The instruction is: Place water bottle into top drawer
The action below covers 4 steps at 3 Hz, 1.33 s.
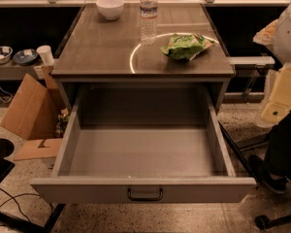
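The water bottle (148, 16) is clear and ribbed with a white cap. It stands upright at the back middle of the cabinet top (97, 52). The top drawer (144, 191) is pulled fully open below it, and its grey inside holds nothing. A small dark handle sits at the centre of its front panel. My gripper (280, 93) is part of the white and cream arm at the right edge. It hangs beside the drawer's right side, well away from the bottle, and holds nothing I can see.
A white bowl (109, 7) stands left of the bottle. A green snack bag (186, 45) lies to the bottle's right. An open cardboard box (29, 113) and a shelf with dishes and a cup (45, 55) are on the left. Chair legs show at the lower right.
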Each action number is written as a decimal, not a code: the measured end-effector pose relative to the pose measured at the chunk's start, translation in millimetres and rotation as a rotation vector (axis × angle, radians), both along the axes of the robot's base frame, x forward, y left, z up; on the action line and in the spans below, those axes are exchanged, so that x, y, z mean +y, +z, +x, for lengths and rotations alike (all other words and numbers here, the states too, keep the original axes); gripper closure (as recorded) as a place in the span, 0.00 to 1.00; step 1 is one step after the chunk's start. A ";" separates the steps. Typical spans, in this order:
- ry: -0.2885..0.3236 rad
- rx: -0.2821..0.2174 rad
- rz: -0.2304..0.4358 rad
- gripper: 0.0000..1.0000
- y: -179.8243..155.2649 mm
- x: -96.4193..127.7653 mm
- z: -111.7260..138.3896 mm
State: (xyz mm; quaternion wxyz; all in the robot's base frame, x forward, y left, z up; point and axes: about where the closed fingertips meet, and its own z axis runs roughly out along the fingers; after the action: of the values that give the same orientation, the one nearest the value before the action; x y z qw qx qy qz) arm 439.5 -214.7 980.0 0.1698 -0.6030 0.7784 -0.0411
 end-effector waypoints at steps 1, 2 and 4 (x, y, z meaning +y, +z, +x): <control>0.020 -0.050 0.012 0.00 -11.0 -5.4 13.5; 0.036 -0.184 0.110 0.00 -9.8 -1.6 77.5; -0.008 -0.412 0.398 0.00 23.2 13.4 203.0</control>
State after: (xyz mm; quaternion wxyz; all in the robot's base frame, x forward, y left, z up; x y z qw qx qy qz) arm 642.5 -201.3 1003.2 0.4394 -0.5335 0.7226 -0.0097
